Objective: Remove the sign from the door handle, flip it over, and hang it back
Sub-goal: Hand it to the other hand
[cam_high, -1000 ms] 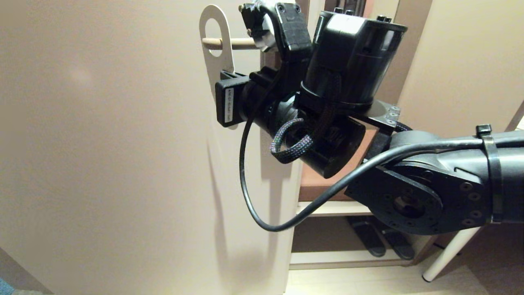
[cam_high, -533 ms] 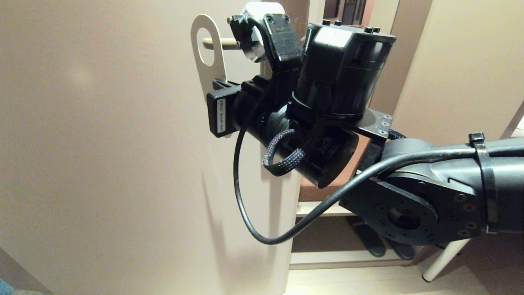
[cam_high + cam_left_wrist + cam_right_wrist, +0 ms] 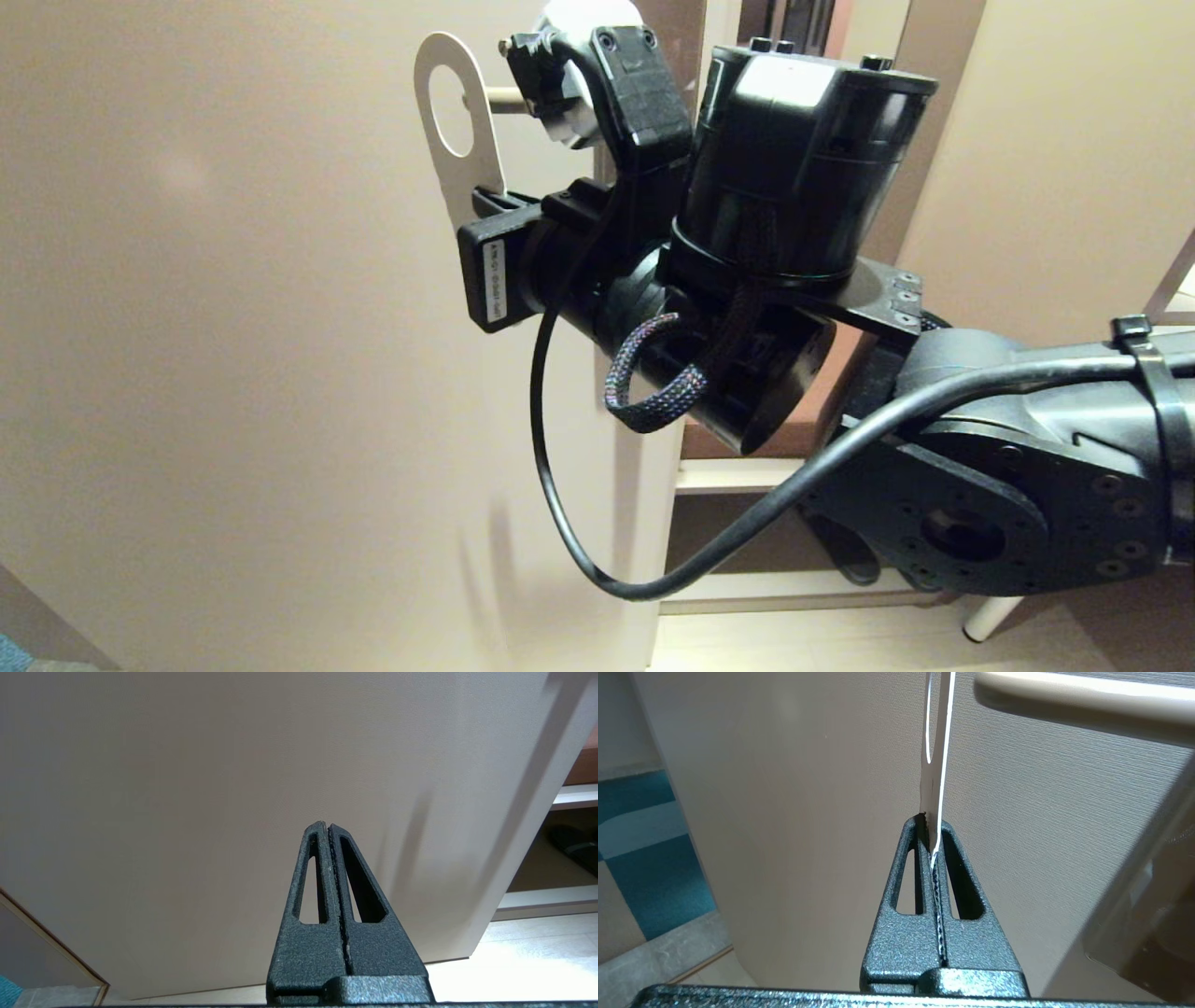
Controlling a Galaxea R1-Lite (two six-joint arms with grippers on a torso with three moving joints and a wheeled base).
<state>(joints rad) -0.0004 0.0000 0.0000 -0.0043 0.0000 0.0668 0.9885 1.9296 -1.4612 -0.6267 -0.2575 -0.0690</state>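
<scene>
Sign [image 3: 455, 140] now slid clear off lever tip [image 3: 1083, 697], pinched edge-on in our right claw [image 3: 931, 833]; flip next. Left claw [image 3: 327, 828] clenched, empty.

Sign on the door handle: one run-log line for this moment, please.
right gripper: shut on sign | sign: hole clear of door handle tip | left gripper: shut, idle

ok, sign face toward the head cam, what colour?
White, plain; the sign shows best in the head view.

The sign [image 3: 459, 140], a thin white card with a rounded top and oval hole, stands upright in my right pincer [image 3: 932, 833], clamped by its lower part. Its hole sits just off the free tip of the door handle [image 3: 1083, 693], a slim cream lever lying level against the door.
</scene>
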